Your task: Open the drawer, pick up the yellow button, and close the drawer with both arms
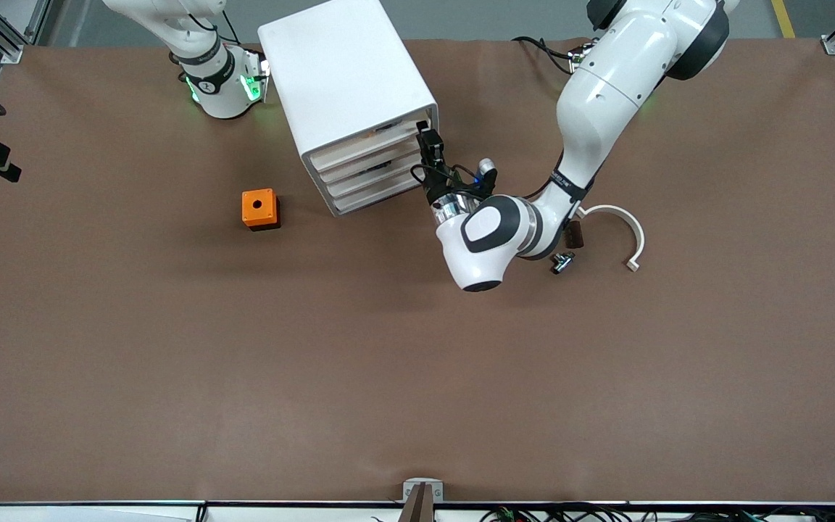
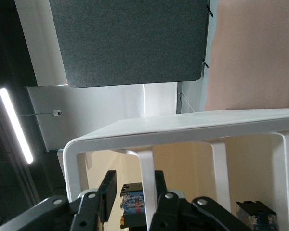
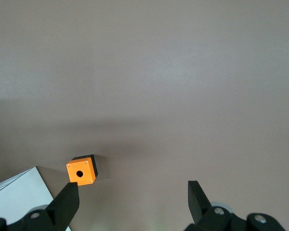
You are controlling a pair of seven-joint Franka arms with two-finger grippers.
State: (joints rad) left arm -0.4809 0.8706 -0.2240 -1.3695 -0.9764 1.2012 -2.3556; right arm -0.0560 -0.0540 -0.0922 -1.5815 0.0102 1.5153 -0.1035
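two pincers differ: the left pincer straddles the white front lip of the top drawer, which sits shut in the cabinet; the right pincer waits spread above the tabletop. button unseen. a thin grip could slip off on pulling.

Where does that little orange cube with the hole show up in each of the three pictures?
Front view: the orange cube sits on the table beside the white cabinet, toward the right arm's end.
Left wrist view: not in it; only the cabinet's front shows.
Right wrist view: the cube lies between the right gripper's open fingers and the cabinet corner.
Shared landmark: the cabinet.
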